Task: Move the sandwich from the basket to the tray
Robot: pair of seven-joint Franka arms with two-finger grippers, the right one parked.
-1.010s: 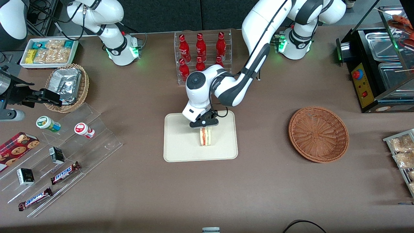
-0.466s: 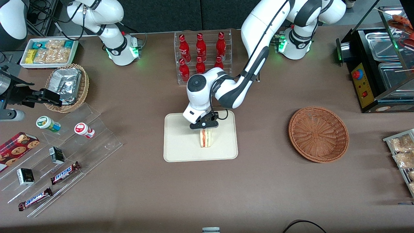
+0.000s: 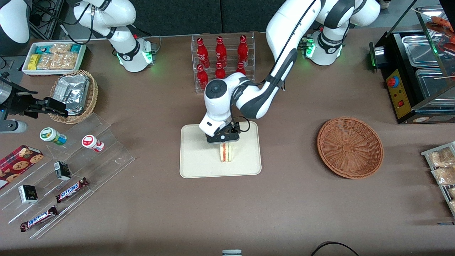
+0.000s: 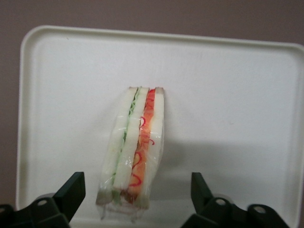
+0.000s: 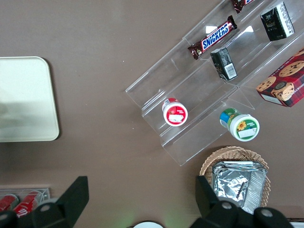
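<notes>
sandwich [image 4: 135,147]: white bread, red and green filling | tray [image 4: 228,95]: cream | basket [image 3: 350,147]: reddish-brown weave | gripper [image 4: 135,199]: black fingers

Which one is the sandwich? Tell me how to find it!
Look at the cream tray in the middle of the brown table. The sandwich stands on edge on it, under the open gripper. It is the only food there: white bread with red and green stripes of filling.

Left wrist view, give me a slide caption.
Open gripper straddles the sandwich standing on the tray.
</notes>
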